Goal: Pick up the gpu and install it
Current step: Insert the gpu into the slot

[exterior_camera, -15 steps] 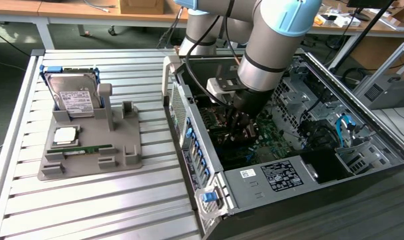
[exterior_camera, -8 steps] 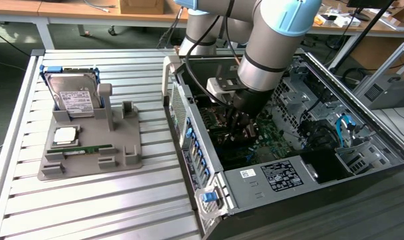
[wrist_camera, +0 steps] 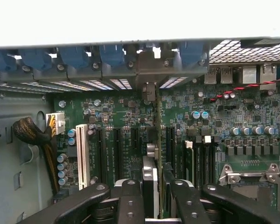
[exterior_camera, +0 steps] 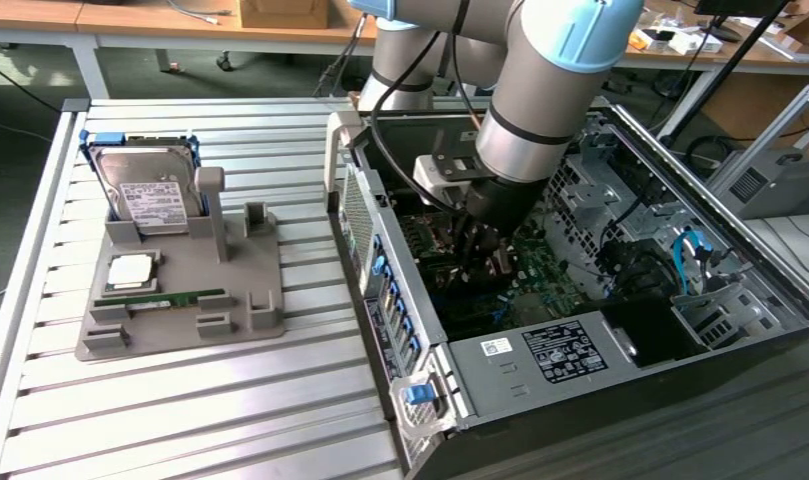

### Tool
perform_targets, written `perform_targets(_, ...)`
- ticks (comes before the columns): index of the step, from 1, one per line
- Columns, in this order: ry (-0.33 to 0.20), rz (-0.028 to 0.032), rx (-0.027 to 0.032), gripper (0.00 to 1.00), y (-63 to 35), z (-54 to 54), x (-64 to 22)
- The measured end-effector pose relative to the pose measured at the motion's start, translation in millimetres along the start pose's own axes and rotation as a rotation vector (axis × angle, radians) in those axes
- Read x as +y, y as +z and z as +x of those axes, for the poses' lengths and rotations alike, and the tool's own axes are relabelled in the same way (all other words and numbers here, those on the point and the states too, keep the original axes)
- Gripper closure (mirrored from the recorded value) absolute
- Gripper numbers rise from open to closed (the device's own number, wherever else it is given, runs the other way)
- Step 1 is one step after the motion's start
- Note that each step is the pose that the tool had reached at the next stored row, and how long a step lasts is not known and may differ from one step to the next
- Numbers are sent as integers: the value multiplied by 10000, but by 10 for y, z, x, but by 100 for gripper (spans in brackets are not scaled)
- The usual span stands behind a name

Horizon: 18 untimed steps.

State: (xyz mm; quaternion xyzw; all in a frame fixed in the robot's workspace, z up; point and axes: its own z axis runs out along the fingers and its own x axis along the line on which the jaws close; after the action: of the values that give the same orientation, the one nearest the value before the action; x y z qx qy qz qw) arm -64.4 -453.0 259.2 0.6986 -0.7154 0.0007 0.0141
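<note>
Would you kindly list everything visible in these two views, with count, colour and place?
computer case: one, grey and black, open, on the exterior view's right of the slatted table.
motherboard: one, green, inside the case.
gpu: one, thin dark card seen edge-on, standing upright over the motherboard slots, between the end effector's fingers.
white expansion slot: one, on the motherboard.
slatted table: one, silver.
parts holder: one, grey, on the table at the exterior view's left.
hard drive: one, silver with white label, upright in the holder.
memory stick: one, green, lying in the holder.
robot arm: one, grey with blue caps, reaching into the case.
end effector: one, black, closed on the gpu.
</note>
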Motion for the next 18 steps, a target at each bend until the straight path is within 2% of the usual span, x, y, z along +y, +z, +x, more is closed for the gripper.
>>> perform_targets(18,0,3,-13,73,37,-2,-2)
